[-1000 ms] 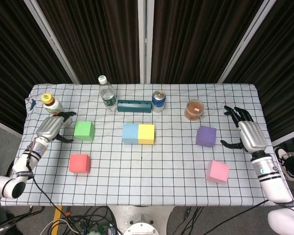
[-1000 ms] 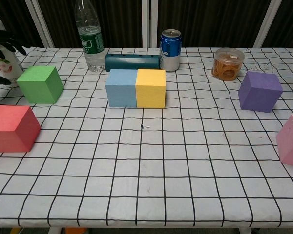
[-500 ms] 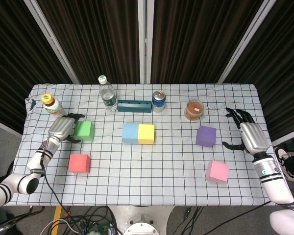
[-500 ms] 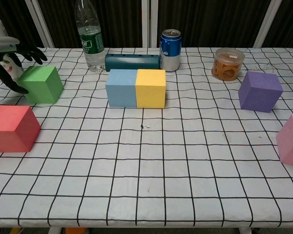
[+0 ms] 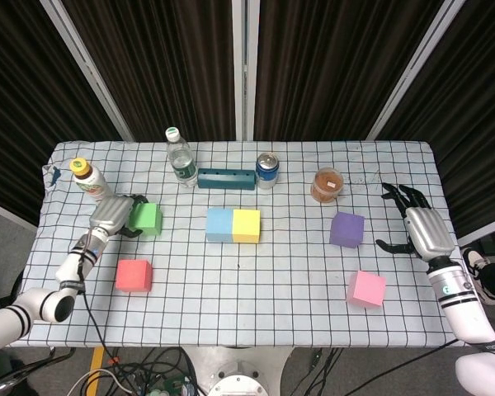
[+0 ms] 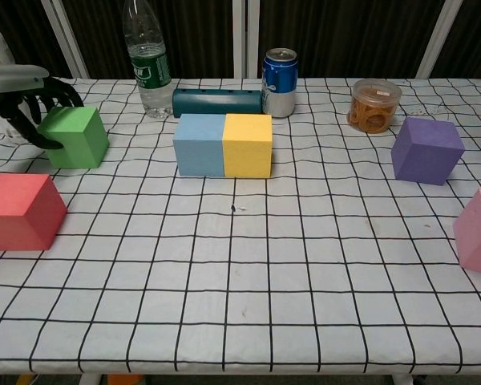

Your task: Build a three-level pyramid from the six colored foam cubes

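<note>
A table is standing under a white cloth with a black grid. Dark pleated curtains are hanging behind it, split by pale metal posts. Grey floor is showing at the left, and cables are lying tangled below the front edge.

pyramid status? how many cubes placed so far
Done: the blue cube and yellow cube sit side by side, touching, two of the base row. In hand: the left hand has its fingers around the green cube, which is on the table. Left: the red cube, purple cube and pink cube lie loose; nothing is stacked. The right hand is open beside the purple cube.
</note>
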Action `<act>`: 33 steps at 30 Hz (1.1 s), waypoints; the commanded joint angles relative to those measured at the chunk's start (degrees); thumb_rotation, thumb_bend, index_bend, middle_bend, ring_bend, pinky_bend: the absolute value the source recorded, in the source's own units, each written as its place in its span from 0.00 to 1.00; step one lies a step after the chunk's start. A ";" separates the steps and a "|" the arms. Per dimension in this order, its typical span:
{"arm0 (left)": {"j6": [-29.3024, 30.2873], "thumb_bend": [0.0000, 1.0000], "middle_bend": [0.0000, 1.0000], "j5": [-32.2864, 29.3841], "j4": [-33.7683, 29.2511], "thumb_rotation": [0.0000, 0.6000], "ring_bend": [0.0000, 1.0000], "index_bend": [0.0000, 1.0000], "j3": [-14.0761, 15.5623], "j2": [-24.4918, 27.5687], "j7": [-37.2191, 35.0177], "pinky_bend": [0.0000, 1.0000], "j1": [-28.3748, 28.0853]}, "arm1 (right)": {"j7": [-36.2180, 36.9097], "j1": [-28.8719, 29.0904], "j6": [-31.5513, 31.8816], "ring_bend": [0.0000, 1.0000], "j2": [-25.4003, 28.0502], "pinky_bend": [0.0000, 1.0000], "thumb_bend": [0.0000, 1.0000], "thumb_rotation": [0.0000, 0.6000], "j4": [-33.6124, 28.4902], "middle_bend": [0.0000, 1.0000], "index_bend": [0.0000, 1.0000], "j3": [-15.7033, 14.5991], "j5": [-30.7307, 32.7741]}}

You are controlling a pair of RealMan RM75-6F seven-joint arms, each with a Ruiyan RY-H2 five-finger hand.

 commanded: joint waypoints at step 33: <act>-0.25 0.24 0.37 -8.77 -6.72 1.00 0.35 0.30 -2.00 -3.25 10.50 0.40 -7.46 | 0.60 -2.06 1.32 0.00 1.79 0.00 0.10 1.00 -1.19 0.20 0.00 0.21 -0.91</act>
